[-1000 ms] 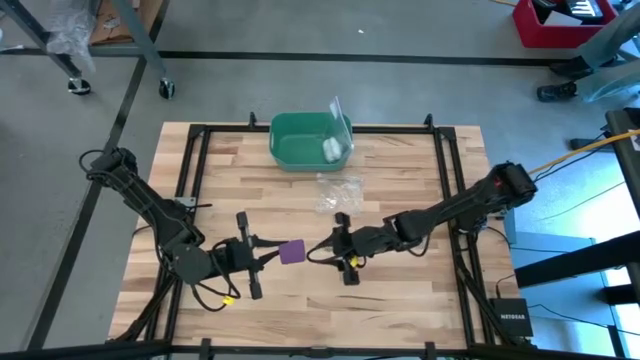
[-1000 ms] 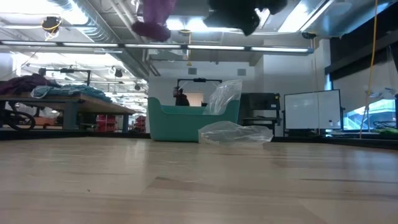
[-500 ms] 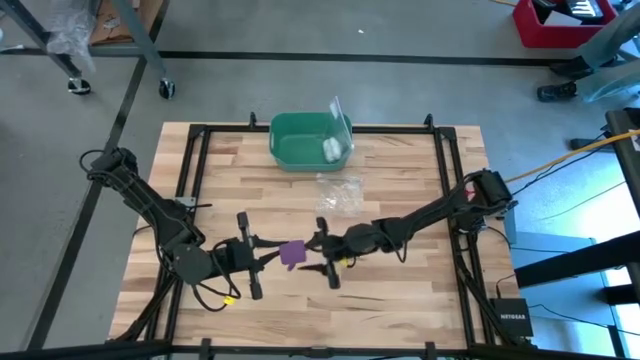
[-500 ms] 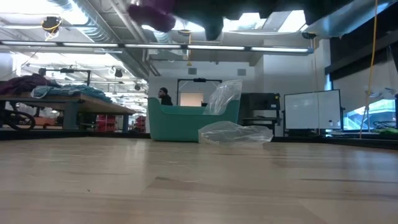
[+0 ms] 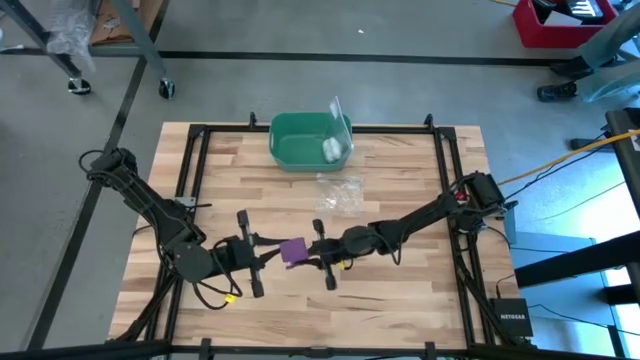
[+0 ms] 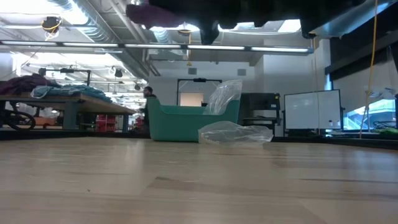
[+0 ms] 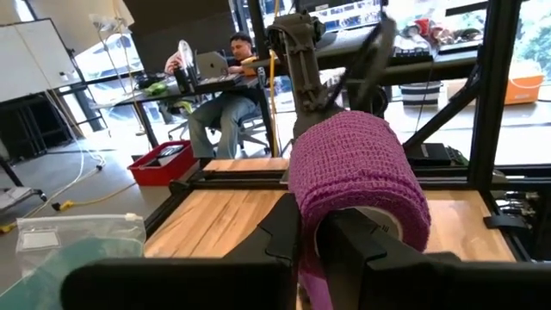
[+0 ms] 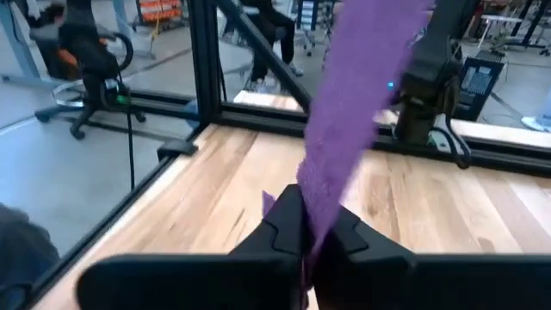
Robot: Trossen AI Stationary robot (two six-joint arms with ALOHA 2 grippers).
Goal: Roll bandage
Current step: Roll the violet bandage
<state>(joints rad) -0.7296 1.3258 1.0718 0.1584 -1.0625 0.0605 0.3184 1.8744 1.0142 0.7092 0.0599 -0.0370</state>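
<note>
Bandage [image 7: 357,172]: purple, open-weave knit. Bin [image 5: 300,140] at the table's far edge: green. Table [image 5: 400,290]: light wood planks, black frame. Grippers: black.

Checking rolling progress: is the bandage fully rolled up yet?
Not fully. The bandage is partly rolled in the left gripper; a loose strip runs into the shut right gripper.

bandage [image 5: 293,250] between left gripper [image 5: 272,254] and right gripper [image 5: 312,250], bin [image 5: 296,148] behind, bag [image 5: 340,192] between
</note>
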